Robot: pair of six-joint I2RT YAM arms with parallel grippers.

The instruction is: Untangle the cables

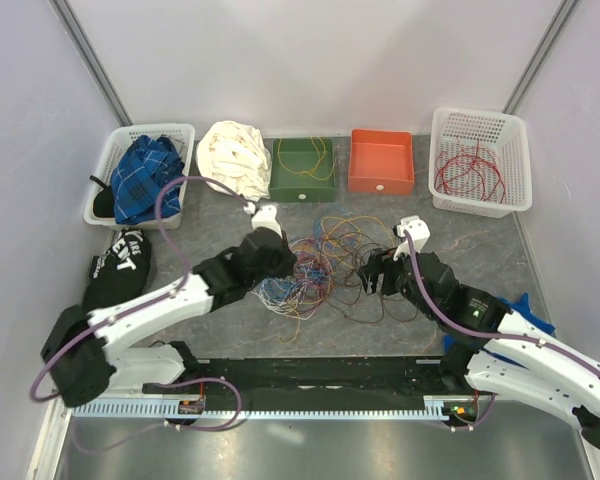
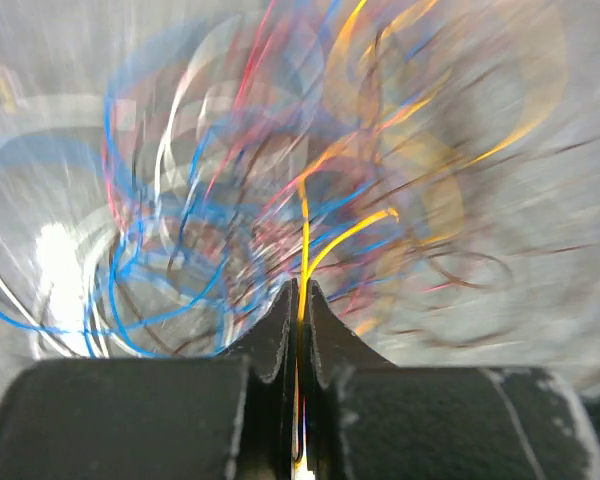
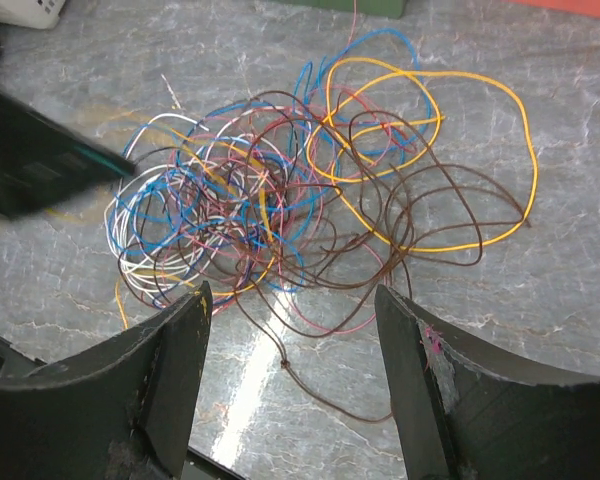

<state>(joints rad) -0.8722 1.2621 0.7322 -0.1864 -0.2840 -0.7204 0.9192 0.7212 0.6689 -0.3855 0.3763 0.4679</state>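
Observation:
The cables (image 1: 325,265) lie in one knotted heap of yellow, orange, blue, brown, pink and white strands in the middle of the table. My left gripper (image 1: 285,262) is at the heap's left edge. In the left wrist view it (image 2: 300,292) is shut on a yellow cable (image 2: 304,225), which rises from between the pads into the blurred tangle. My right gripper (image 1: 368,275) sits at the heap's right side. In the right wrist view it (image 3: 291,292) is open, with only a loose brown strand (image 3: 285,362) lying on the table between the fingers and the cables (image 3: 280,200) just beyond.
Along the back stand a white basket of blue cloth (image 1: 140,175), a white cloth bundle (image 1: 235,155), a green box (image 1: 303,170) holding a yellow wire, an orange box (image 1: 381,160) and a white basket of red wires (image 1: 480,165). A black bag (image 1: 120,265) lies at the left.

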